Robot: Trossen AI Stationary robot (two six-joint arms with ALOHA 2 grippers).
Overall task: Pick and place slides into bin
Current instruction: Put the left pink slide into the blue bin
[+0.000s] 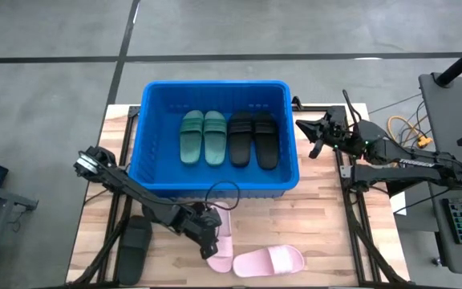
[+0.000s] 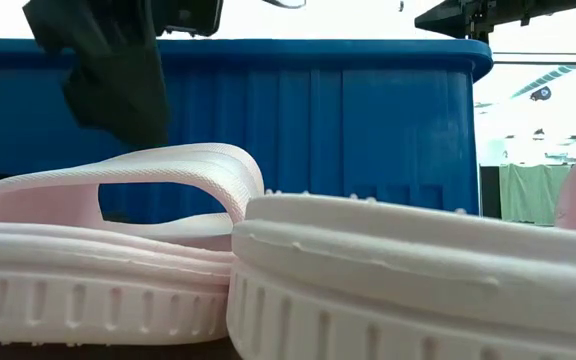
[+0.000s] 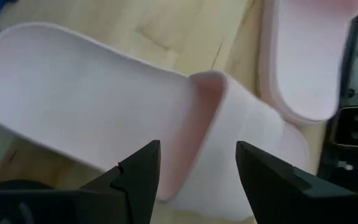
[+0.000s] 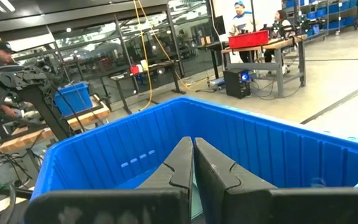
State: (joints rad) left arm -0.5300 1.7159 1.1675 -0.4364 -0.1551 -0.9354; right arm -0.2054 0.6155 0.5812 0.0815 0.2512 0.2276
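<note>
Pink slide (image 3: 166, 124) sits between the left gripper's (image 3: 197, 165) parted jaws, low centre; close squarely on its strap.

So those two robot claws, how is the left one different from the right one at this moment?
The left gripper is low over the table in front of the blue bin, at a pale pink slide; the right gripper hangs beside the bin's right rim, with nothing in it. In the left wrist view the left one's fingers stand apart over the pink strap; the right one's fingers are pressed together. Both are dark two-finger claws.
</note>
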